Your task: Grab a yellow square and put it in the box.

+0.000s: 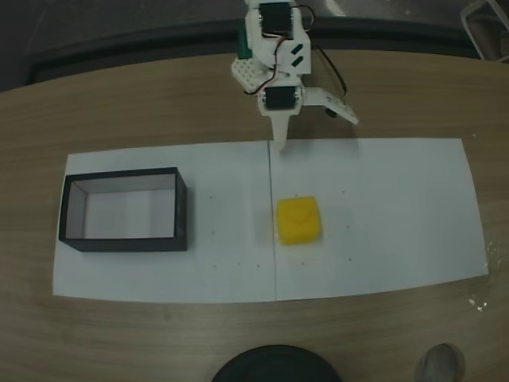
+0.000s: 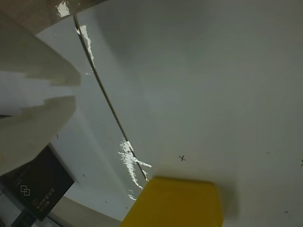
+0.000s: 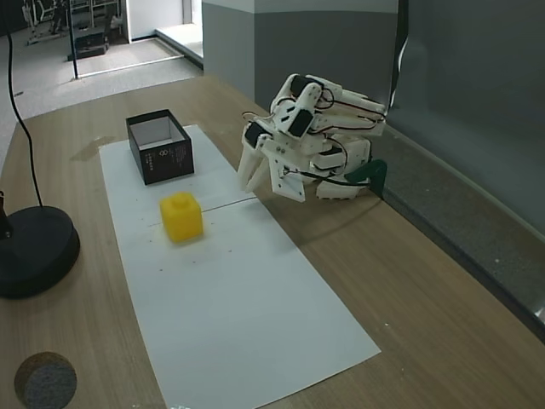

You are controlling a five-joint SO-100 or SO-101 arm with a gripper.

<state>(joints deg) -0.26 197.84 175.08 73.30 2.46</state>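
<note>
**Block sitting on paper, box empty, arm folded at the table's far edge**

The box (image 1: pixel 125 211) is sitting at the left of a fixed view, open side up, on the white paper sheet (image 1: pixel 382 215). Its thin black walls are framing a white inside, and nothing is lying in it. In the other fixed view the box (image 3: pixel 160 146) is showing in the upper left, with small white print on its near outer wall. In the wrist view a dark corner of it (image 2: pixel 40 184) is peeking in at the lower left.

The yellow block (image 1: pixel 299 220) is resting on the paper just right of centre, well apart from the box, just right of the thin dark line (image 1: pixel 271 223) crossing the sheet. It is standing flat with the round bump facing up. It is looking nearly square, so no long axis can be told; its edges are running roughly parallel to the paper's edges. In the wrist view the block (image 2: pixel 177 202) is filling the bottom centre, blurred.

The gripper (image 1: pixel 314 127) is hanging at the top centre, above the paper's far edge, well apart from the block. Its jaws are spread apart and holding nothing. In the other fixed view the gripper (image 3: pixel 255 183) is pointing down toward the sheet. A black round base (image 3: pixel 30 251) is standing at the left edge.
</note>
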